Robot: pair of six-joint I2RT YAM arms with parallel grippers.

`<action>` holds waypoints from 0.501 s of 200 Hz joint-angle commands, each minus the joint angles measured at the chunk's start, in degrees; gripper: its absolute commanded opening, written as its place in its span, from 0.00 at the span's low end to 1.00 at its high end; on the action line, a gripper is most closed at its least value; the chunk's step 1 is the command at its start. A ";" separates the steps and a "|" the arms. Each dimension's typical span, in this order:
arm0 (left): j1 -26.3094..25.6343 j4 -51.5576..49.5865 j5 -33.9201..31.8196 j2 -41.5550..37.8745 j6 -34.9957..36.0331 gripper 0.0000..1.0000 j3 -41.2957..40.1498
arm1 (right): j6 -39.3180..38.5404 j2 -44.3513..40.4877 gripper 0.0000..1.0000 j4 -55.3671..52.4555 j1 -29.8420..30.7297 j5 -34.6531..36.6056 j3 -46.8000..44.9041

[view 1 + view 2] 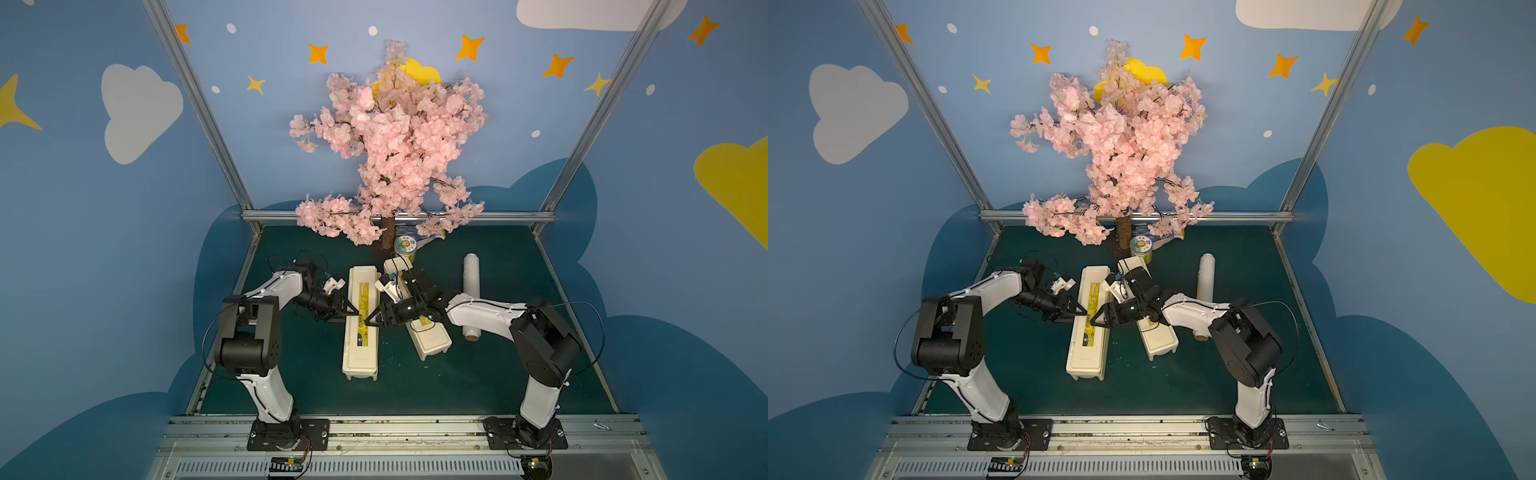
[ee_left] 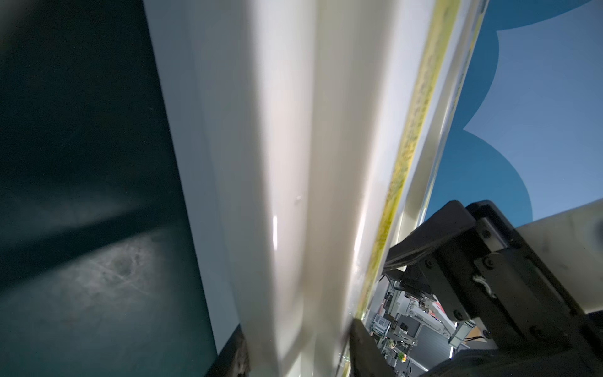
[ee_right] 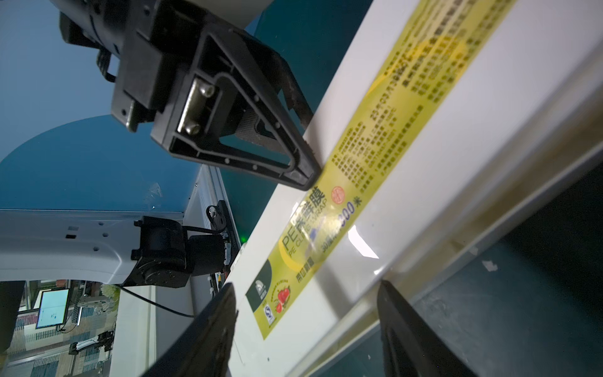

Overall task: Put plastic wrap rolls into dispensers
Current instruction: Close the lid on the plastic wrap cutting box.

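A cream dispenser (image 1: 360,353) (image 1: 1086,353) lies lengthwise mid-mat, its lid with the yellow label up. My left gripper (image 1: 354,314) (image 1: 1082,311) bites its left long edge; in the left wrist view the white body (image 2: 277,163) fills the gap of the gripper (image 2: 293,352). My right gripper (image 1: 368,322) (image 1: 1094,322) (image 3: 306,326) stands wide over the right edge of the labelled lid (image 3: 424,147), facing the left gripper (image 3: 308,150). A second dispenser (image 1: 432,345) (image 1: 1160,343) lies partly under the right arm. One plastic wrap roll (image 1: 471,282) (image 1: 1206,274) rests on the mat to the right.
A pink blossom tree (image 1: 390,137) rises from a trunk (image 1: 388,232) at the back centre, branches overhanging the mat. A green-and-white can (image 1: 405,246) and a packet (image 1: 428,235) sit beside the trunk. Metal rails (image 1: 399,216) bound the green mat (image 1: 291,374).
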 commanded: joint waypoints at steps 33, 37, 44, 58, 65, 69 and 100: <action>2.18 2.53 -4.10 4.46 -0.90 0.38 -0.55 | -0.71 -1.43 0.71 -2.60 0.48 1.97 2.00; 2.16 2.53 -4.15 4.71 -0.86 0.38 -0.55 | -0.71 -1.50 0.71 -3.03 0.48 2.26 2.10; 2.23 2.53 -4.07 5.05 -0.68 0.37 -0.55 | -0.71 -1.60 0.72 -3.23 0.41 2.80 2.11; 2.10 2.85 -3.64 5.36 -0.59 0.37 -0.55 | -0.45 -1.48 0.73 -4.52 0.31 4.12 2.81; 2.10 2.96 -3.76 5.36 -0.59 0.36 -0.55 | -0.37 -1.27 0.73 -5.85 0.26 4.69 3.34; 2.14 2.89 -3.80 5.45 -0.46 0.36 -0.48 | -0.36 -1.11 0.73 -6.46 0.22 4.92 3.65; 1.71 2.88 -4.10 5.45 0.03 0.36 -0.55 | -0.32 -0.51 0.75 -5.69 0.31 5.08 4.57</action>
